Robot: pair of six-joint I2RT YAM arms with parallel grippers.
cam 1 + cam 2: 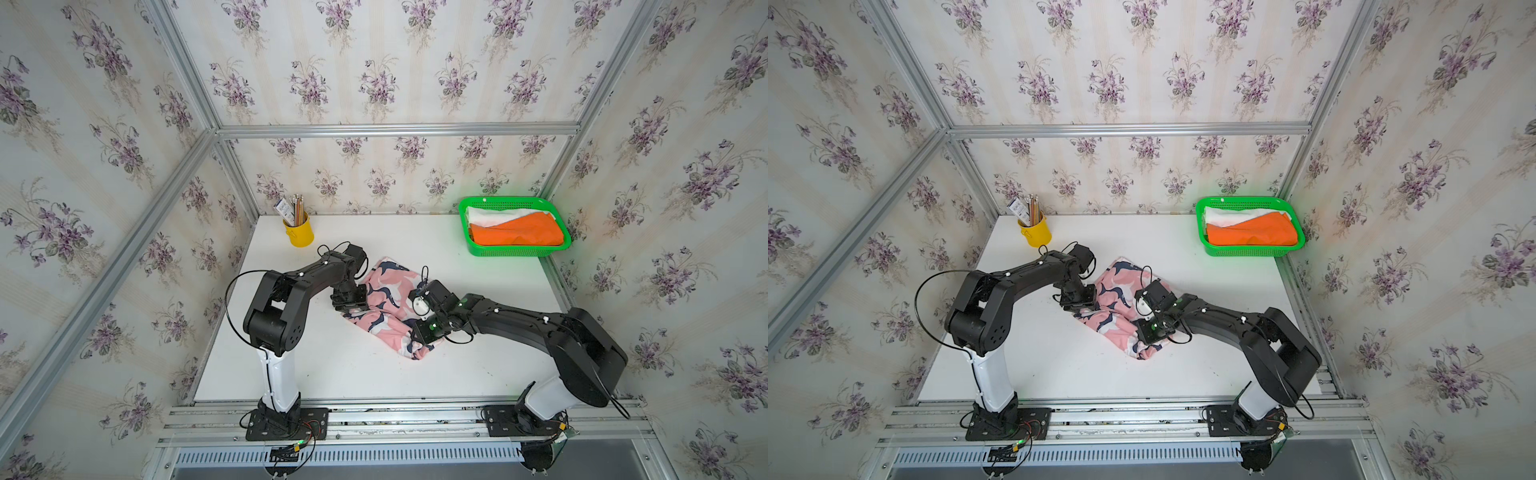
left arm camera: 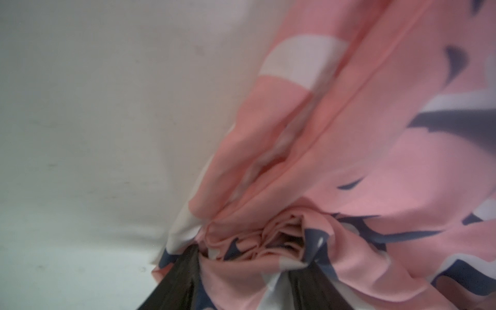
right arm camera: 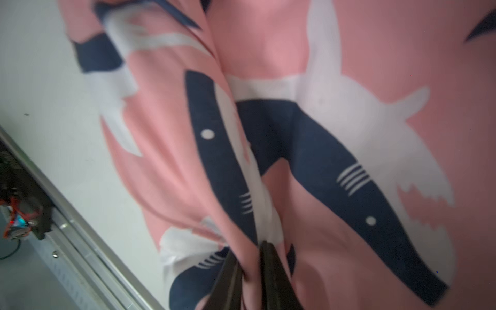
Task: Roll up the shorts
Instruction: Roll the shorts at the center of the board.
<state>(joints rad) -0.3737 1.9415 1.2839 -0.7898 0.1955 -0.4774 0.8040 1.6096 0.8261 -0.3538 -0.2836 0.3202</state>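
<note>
While you hold the pink shorts (image 1: 384, 305) from both sides, your entry reads as follows.

- **Item:** pink shorts, shark print, crumpled at mid-table (image 1: 332, 374), not yet rolled.
- **Left gripper (image 2: 241, 271):** the fingers clamp a gathered bunch at the cloth's left edge.
- **Right gripper (image 3: 253, 268):** the fingers are nearly together, pinching a thin fold on the right side.
- **Purpose, as judged:** the opposed holds let you fold and roll the cloth's near edge over.
- **Orientation:** the long axis runs from the far side toward the near edge, with the near end leaning to the right arm's side. The waistband end cannot be told.
- **Orange shorts (image 1: 519, 233) and white shorts (image 1: 492, 214):** both lie in the green basket (image 1: 515, 250) at the far right corner, well apart from the pink pair.
</note>
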